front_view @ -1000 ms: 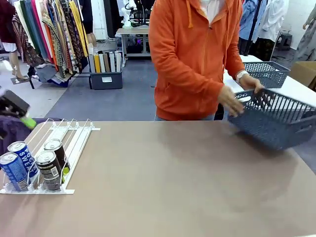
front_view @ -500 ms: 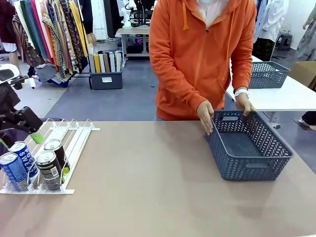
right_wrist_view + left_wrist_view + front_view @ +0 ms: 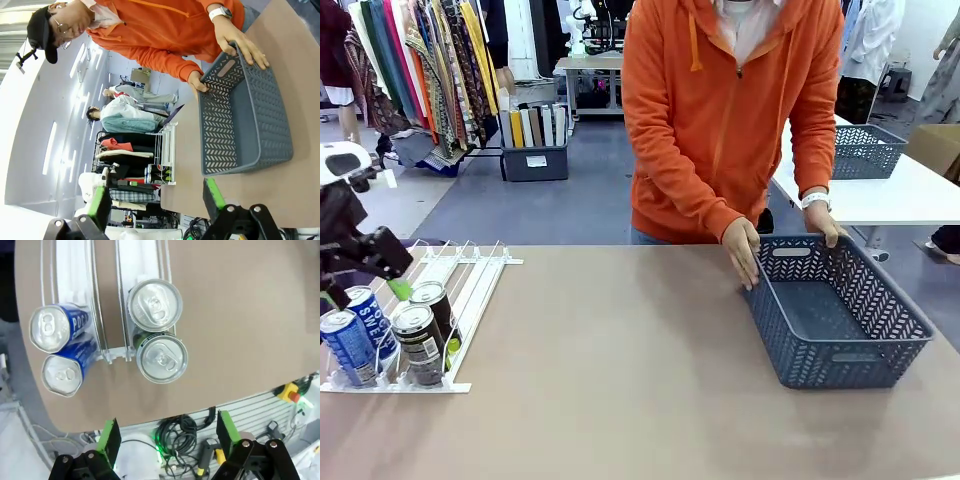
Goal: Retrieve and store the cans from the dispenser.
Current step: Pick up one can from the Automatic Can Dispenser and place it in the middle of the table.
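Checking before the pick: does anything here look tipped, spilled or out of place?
Nothing stands out. The four cans stand upright at the front of the dispenser, and the basket sits level on the table.

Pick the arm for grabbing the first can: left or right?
Left. The left hand is open above the cans in the dispenser at the table's left end. The right hand, also open, is across the table by the basket.

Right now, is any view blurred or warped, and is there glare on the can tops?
Front view: sharp, evenly lit, faint shadow by the basket. Left wrist view: wide-angle bends the dispenser rails; silver can tops shine mildly, tabs readable. Right wrist view: rolled sideways, ceiling lights blown out.
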### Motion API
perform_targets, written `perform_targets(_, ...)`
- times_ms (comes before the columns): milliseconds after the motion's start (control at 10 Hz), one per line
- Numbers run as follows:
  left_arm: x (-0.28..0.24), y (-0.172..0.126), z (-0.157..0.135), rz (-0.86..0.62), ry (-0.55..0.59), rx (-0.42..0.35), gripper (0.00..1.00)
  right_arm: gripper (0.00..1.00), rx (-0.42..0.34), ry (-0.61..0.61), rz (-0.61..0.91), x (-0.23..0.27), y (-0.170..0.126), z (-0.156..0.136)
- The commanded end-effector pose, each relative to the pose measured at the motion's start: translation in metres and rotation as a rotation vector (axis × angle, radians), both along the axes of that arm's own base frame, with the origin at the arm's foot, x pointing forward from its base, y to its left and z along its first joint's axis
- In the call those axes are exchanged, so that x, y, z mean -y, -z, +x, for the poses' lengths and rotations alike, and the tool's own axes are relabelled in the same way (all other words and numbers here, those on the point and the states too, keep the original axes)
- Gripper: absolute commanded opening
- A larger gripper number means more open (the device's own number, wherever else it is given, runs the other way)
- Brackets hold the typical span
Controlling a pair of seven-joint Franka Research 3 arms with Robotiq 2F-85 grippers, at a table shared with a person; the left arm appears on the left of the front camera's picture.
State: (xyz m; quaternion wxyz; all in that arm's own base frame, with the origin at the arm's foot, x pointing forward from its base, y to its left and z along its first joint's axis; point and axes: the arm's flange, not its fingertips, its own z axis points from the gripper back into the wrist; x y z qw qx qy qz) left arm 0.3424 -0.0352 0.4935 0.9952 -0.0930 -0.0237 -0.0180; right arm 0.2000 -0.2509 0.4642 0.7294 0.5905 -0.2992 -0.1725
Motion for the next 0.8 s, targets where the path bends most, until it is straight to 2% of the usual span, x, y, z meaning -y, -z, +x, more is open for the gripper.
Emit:
perform_targets(0, 0.01, 0.019, 0.002, 0.036, -0.059, -0.021, 1.0, 1.0, 0.035, 0.003, 0.001, 0.002, -0.003, 0.002)
perform_targets(200, 0.026, 0.04, 0.013, 0.046, -0.061, -0.048, 1.0, 1.0, 0.035, 0.003, 0.001, 0.002, -0.003, 0.002)
perform_targets(400, 0.032, 0.057, 0.028, 0.064, -0.07, -0.042, 1.0, 1.0, 0.035, 0.003, 0.001, 0.002, -0.003, 0.002)
perform_targets(500, 0.034, 0.064, 0.034, 0.098, -0.096, -0.079, 1.0, 1.0, 0.035, 0.003, 0.001, 0.002, -0.003, 0.002)
perform_targets(700, 0.032, 0.067, 0.038, 0.148, -0.134, -0.069, 1.0, 1.0, 0.035, 0.003, 0.001, 0.002, -0.003, 0.002)
